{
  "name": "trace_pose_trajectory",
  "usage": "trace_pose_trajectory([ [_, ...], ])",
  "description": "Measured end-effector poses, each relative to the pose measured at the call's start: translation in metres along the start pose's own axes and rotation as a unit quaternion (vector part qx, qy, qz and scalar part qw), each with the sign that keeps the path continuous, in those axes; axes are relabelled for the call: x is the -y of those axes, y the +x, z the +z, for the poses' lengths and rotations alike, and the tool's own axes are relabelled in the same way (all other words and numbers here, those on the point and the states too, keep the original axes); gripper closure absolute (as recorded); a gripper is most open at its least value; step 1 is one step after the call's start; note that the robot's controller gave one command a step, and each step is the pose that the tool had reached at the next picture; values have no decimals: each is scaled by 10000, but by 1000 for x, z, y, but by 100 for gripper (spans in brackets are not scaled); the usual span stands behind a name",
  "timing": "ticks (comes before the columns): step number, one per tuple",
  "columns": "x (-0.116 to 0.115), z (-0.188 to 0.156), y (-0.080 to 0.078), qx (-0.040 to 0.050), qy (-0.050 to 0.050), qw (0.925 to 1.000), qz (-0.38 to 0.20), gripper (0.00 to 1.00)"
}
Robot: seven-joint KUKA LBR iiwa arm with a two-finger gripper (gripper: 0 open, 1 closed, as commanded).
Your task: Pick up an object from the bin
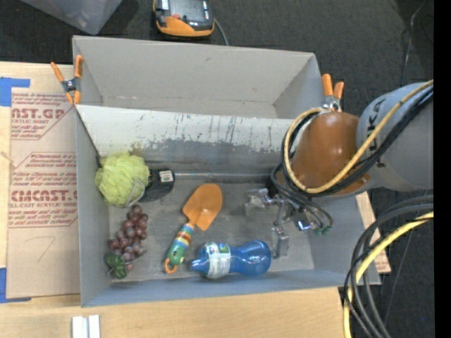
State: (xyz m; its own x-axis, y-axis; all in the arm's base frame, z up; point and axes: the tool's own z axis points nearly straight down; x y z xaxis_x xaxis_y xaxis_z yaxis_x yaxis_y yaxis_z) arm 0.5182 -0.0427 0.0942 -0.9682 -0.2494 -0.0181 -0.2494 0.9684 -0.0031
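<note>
Can't tell if my hand point(282, 224) is open or closed; blue bottle point(236, 259) just beside it is round, so I'd expect it to roll off on contact.

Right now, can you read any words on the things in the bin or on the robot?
"K": dark letters on the grey arm; only the first can be made out, the rest cannot be read.
Label on the blue bottle: too small to read.
White patch on the small black thing beside the green cabbage: too blurred to read.
</note>
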Motion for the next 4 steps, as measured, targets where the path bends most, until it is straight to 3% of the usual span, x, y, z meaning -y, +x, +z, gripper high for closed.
trace_pose_trajectory([
  [1, 5, 26, -38, -2, 1, 9808, 1949, 0],
  [2, -43, 20, -21, -8, -6, 9981, 612, 0],
  [3, -49, 24, -64, 26, 13, 10000, 0, 100],
  [4, -49, 24, -64, 25, 13, 10000, 0, 100],
])
